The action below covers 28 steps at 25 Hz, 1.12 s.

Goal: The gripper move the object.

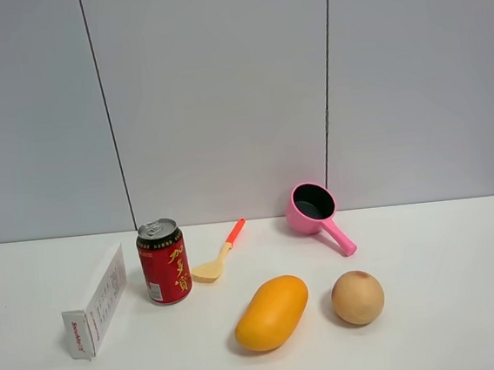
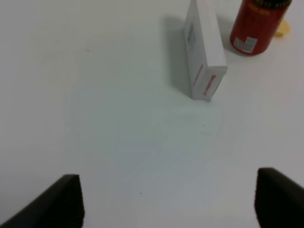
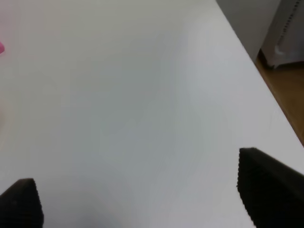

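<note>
The white rectangular box [image 1: 96, 301] with small print and a red logo stands on its long edge at the left of the table, just left of the red drink can [image 1: 164, 261]. In the left wrist view the box [image 2: 204, 50] lies ahead of my left gripper [image 2: 166, 202], well apart from it. The left gripper is open and empty, with both black fingertips [image 2: 52, 204] spread wide over bare table. My right gripper [image 3: 142, 199] is open and empty over bare table near the right edge. Neither gripper shows in the exterior high view.
An orange mango [image 1: 272, 313] and a tan round fruit [image 1: 358, 298] lie at the front middle. A yellow spatula with an orange handle [image 1: 218, 256] and a pink ladle cup [image 1: 316, 211] lie behind them. The table's right edge [image 3: 259, 71] borders wooden floor.
</note>
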Each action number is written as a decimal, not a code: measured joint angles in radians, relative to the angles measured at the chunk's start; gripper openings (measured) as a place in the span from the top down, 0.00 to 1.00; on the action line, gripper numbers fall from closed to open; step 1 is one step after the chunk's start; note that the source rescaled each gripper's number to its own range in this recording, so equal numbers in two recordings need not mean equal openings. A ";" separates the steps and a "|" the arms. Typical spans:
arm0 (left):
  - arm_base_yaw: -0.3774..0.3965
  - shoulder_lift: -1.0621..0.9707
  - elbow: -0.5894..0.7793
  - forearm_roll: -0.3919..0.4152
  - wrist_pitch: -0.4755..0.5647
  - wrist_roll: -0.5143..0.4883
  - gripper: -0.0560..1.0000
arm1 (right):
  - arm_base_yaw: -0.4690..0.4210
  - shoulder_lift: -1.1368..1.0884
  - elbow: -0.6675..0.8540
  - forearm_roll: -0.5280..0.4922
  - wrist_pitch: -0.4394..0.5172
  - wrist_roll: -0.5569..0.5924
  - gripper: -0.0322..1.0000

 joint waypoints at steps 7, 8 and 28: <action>0.000 0.000 0.000 0.000 0.000 0.000 0.00 | 0.000 -0.086 0.003 0.005 0.003 -0.018 0.22; 0.000 0.000 0.000 0.000 0.000 0.000 0.00 | 0.000 -0.089 0.003 0.005 0.004 -0.019 0.22; 0.000 0.000 0.000 0.000 0.000 0.000 0.00 | 0.000 -0.089 0.004 0.086 0.004 -0.109 0.22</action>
